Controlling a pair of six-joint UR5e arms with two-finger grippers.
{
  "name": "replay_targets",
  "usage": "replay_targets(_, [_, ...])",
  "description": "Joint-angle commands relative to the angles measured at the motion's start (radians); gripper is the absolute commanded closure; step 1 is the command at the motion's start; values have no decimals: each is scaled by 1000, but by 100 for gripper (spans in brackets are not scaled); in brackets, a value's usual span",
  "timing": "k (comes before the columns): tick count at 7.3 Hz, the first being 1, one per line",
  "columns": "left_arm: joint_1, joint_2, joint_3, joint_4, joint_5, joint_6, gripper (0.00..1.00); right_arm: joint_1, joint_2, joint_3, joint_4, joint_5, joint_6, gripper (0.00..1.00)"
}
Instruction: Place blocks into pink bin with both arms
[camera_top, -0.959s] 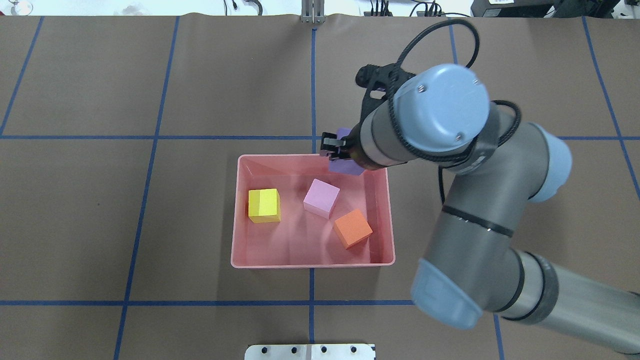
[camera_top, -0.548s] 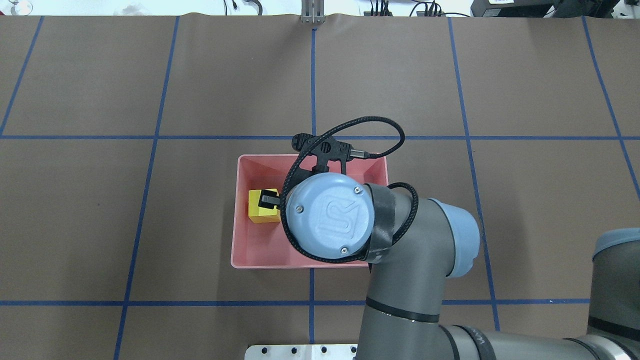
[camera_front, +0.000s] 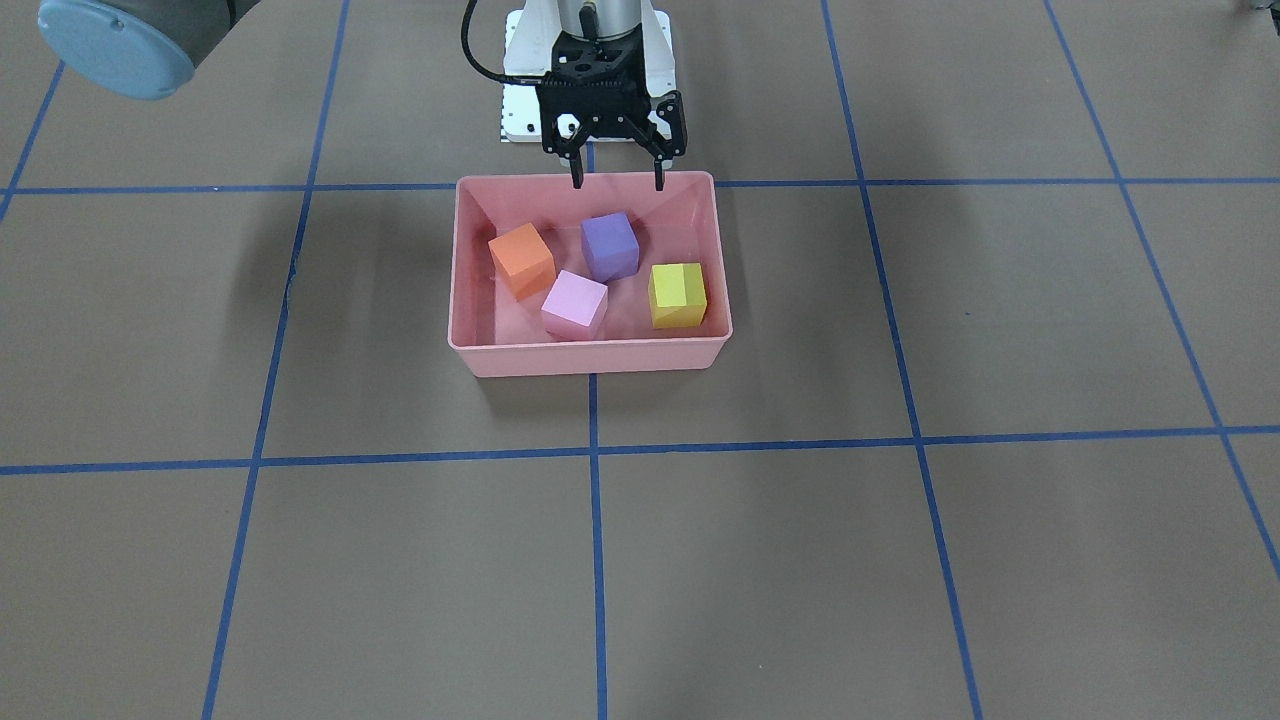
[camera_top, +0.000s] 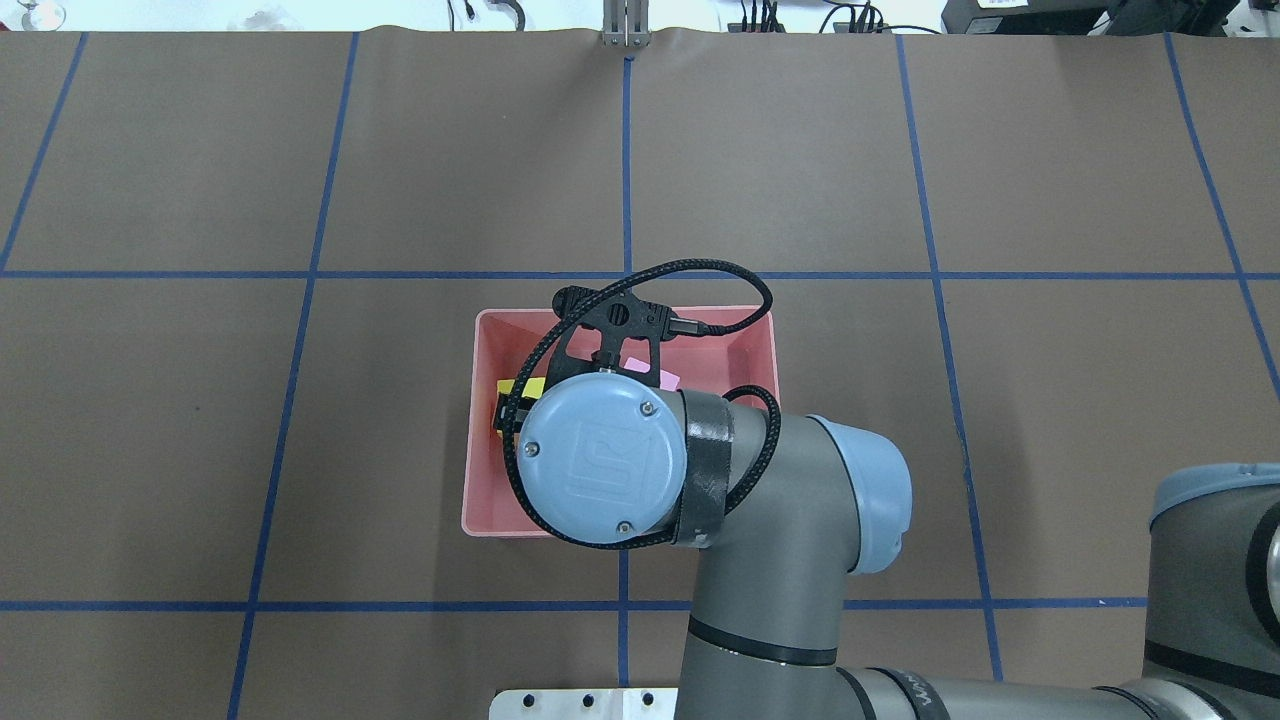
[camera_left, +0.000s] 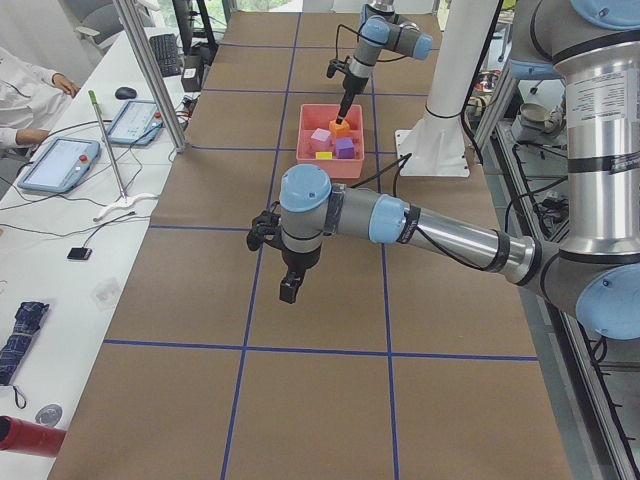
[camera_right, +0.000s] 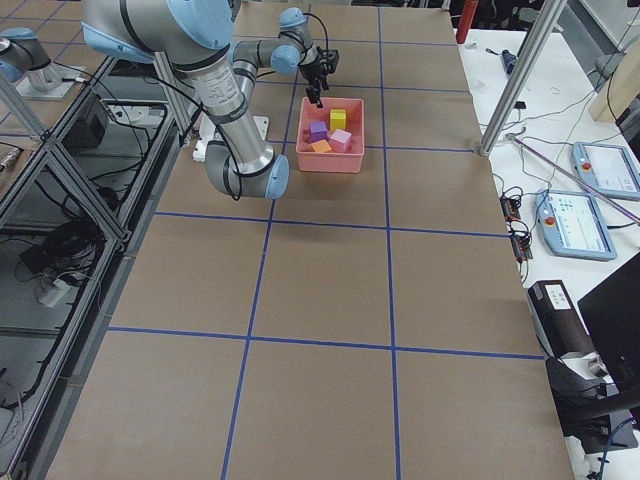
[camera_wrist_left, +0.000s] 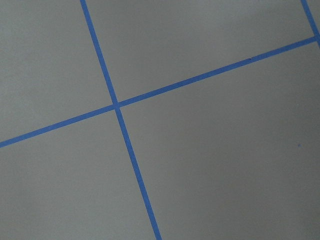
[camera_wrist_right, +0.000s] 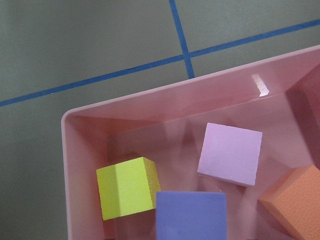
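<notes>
Right hand: spread apart, empty, above the robot-side wall of the salmon-pink plastic bin.
Risk: a low sweep could snag that rim, dragging it.
Matte cubes inside: purple cube, orange cube, lilac cube, yellow cube.
Bin: opens upward; long axis across the robot's front.
Left hand: over bare brown counter; spread cannot be told.

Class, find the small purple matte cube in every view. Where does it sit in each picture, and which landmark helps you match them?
Front-facing: small purple matte cube in the upper middle, inside the salmon-pink plastic bin.
Overhead: hidden beneath the right arm.
Exterior left: cube at top centre, in the bin's right half.
Exterior right: cube at top centre, in the bin's left half.
Left wrist: not in it.
Right wrist: cube at the bottom edge, centre.
Shared landmark: the bin.
</notes>
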Motion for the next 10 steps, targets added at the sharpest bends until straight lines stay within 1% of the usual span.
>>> replay_targets(1, [-25,8,18,10,2,-14,0,118,-4,70,-80,111,-129,0])
replay_targets(2, [-75,8,29,20,3,-14,0,236,-25,72,-79,228,-242,0])
replay_targets(3, [-92,11,38,10,8,-2,0,353,-74,72,-71,338,-379,0])
replay_targets(4, [-100,69,61,5,8,-8,0,459,-115,72,-68,427,-520,0])
replay_targets(5, [-105,74,85,1,12,-7,0,578,-181,69,-67,535,-702,0])
replay_targets(6, [-108,82,79,-10,40,-11,0,683,-258,66,-67,607,-892,0])
replay_targets(7, [-108,85,82,-12,40,-13,0,773,-333,60,-67,644,-1067,0])
replay_targets(9, [-106,80,82,-12,32,-11,0,915,-477,55,-67,719,-1304,0])
replay_targets(10, [-108,83,78,-12,31,-8,0,981,-564,55,-67,727,-1417,0])
